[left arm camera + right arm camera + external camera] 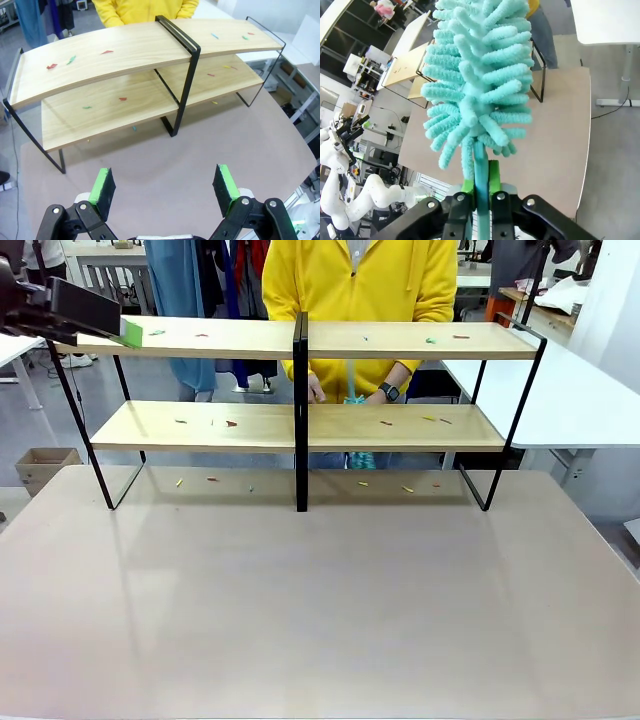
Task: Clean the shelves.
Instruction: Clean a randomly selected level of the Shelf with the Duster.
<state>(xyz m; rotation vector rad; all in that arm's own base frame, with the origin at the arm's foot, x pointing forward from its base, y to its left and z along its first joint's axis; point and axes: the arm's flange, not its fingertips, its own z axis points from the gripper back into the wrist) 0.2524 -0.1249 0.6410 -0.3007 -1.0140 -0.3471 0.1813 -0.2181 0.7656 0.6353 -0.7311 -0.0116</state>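
1. Two-tier shelves (230, 338) of long light wooden boards in a thin black metal frame stand at the far side of the beige table (320, 620), with coloured scraps (232, 423) strewn on both boards.
2. The left gripper (165, 182) hangs spread wide and empty, the shelves well ahead of its green pads (104, 186).
3. The right gripper (481, 186) is clenched on the handle of a fluffy teal chenille duster (475, 75), with the shelves far beyond it.

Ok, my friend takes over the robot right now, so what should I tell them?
Left gripper: open, holding nothing, facing the shelves.
Right gripper: shut on the handle of the teal duster.
Small coloured scraps lie on both boards and on the table underneath.
Done: nothing looks dusted yet.
Left: sweep the scraps off both boards.
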